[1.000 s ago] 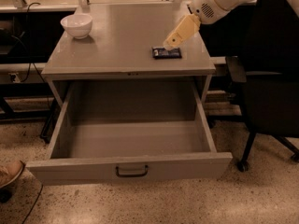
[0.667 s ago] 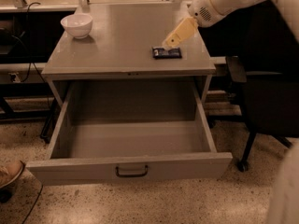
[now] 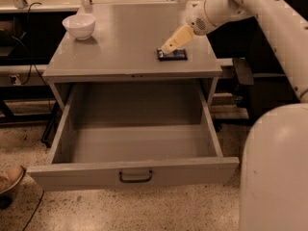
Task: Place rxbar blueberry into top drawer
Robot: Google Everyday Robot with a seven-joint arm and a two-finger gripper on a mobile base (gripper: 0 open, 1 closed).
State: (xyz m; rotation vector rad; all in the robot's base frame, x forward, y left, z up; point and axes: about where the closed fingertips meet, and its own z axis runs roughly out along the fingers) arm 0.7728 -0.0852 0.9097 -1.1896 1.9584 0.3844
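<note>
Our hand [image 3: 167, 48] hangs low over the right front part of the grey surface [image 3: 120, 42], its tan tip pointing down toward seven o'clock. We cannot tell whether the hand is open or closed. From the tip, the white arm [image 3: 255, 6] runs up toward one o'clock and then bends down along the right edge of the view.

The rxbar blueberry [image 3: 173, 55] lies flat on the surface just at four o'clock from the hand's tip. Its dark wrapper is partly covered at the left rear corner by the tip. We cannot tell whether the hand touches the bar or only hovers right above it.

Well apart from the hand, toward nine to ten o'clock, a white bowl [image 3: 79, 25] stands upright near the left rear corner of the surface.

Below the surface, toward six o'clock from the bar, the top drawer [image 3: 96, 173] is pulled far out, and we look straight into its grey inside. A dark curved handle [image 3: 135, 177] sits at the middle of its front panel.

At four o'clock from the drawer, our white base [image 3: 274, 172] fills the lower right corner of the view. A dark chair [image 3: 243, 72] stands just beside the cabinet at three o'clock. At the far left edge, at nine o'clock from the drawer front, a shoe [image 3: 9, 178] rests on the speckled floor [image 3: 144, 211].
</note>
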